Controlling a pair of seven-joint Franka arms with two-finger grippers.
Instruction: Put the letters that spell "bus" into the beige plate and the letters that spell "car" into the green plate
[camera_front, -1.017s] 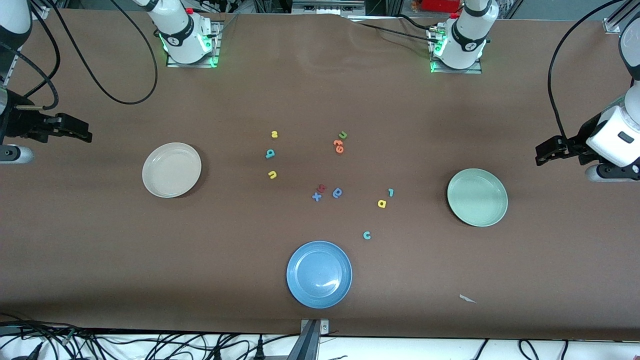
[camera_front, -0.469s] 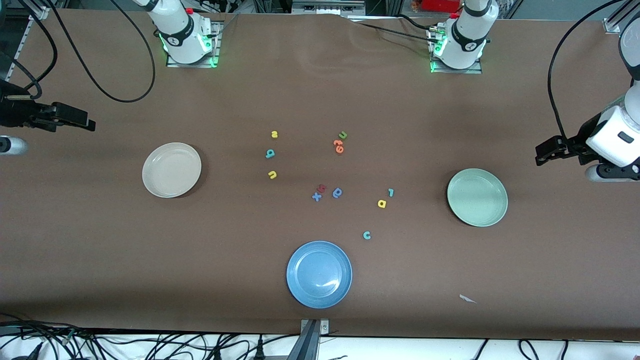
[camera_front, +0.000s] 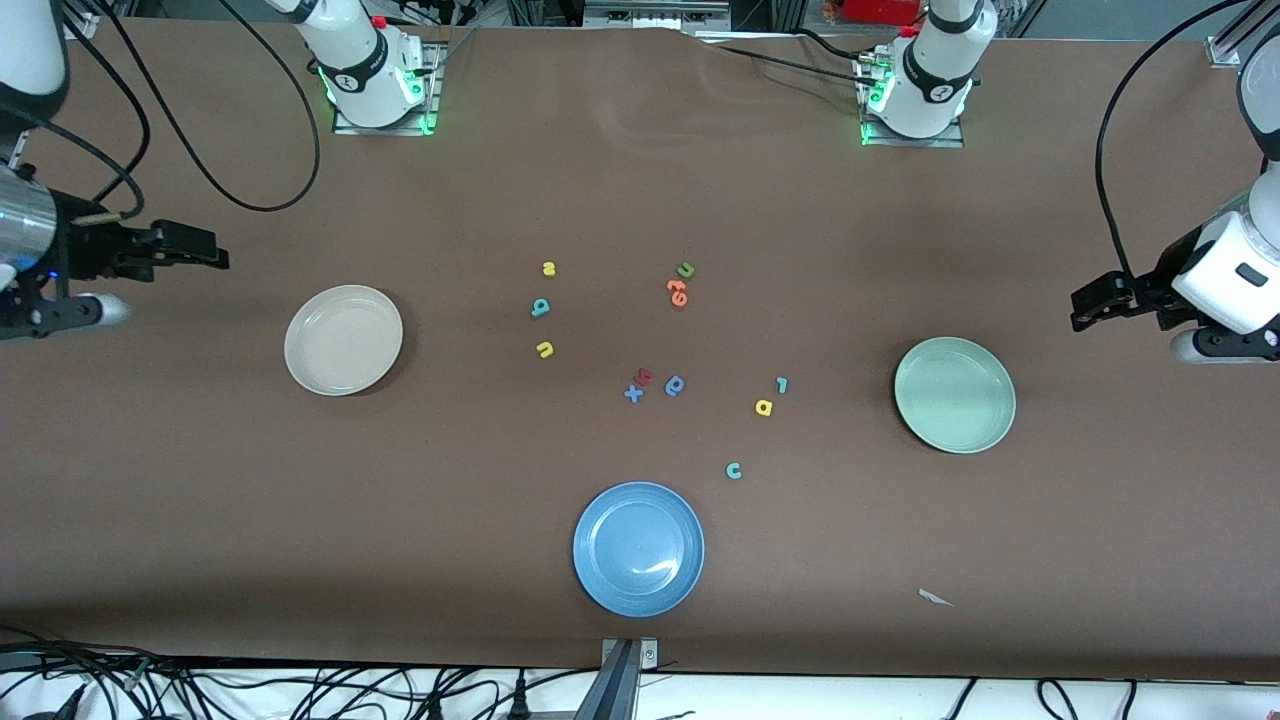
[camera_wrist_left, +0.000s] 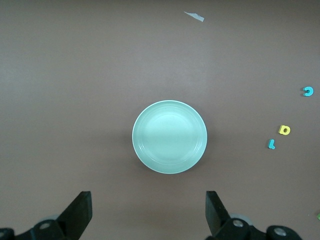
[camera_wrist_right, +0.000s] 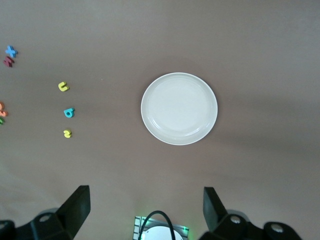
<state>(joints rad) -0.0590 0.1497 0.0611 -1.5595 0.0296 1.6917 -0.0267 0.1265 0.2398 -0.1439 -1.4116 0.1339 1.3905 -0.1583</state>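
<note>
The beige plate (camera_front: 343, 340) (camera_wrist_right: 179, 108) lies empty toward the right arm's end, and the green plate (camera_front: 954, 394) (camera_wrist_left: 169, 136) lies empty toward the left arm's end. Between them on the table lie the yellow s (camera_front: 548, 268) (camera_wrist_right: 67, 133), teal b (camera_front: 540, 308) (camera_wrist_right: 69, 112) and yellow u (camera_front: 544, 349) (camera_wrist_right: 63, 86). Closer to the green plate lie the teal r (camera_front: 782, 384) (camera_wrist_left: 271, 144), yellow a (camera_front: 763, 407) (camera_wrist_left: 284, 130) and teal c (camera_front: 733, 471) (camera_wrist_left: 308, 91). My right gripper (camera_front: 205, 258) (camera_wrist_right: 146, 197) hangs open and empty over the table by the beige plate. My left gripper (camera_front: 1085, 305) (camera_wrist_left: 148, 200) waits open and empty by the green plate.
A blue plate (camera_front: 638, 548) sits near the front edge. A green u (camera_front: 685, 270), orange letters (camera_front: 677, 292), a red letter (camera_front: 643, 376), a blue x (camera_front: 633, 394) and a blue round letter (camera_front: 675, 385) lie mid-table. A white paper scrap (camera_front: 935, 597) lies nearer the front camera than the green plate.
My right gripper has swung in from the table's end toward the beige plate. The left arm, plates and letters have not moved.
</note>
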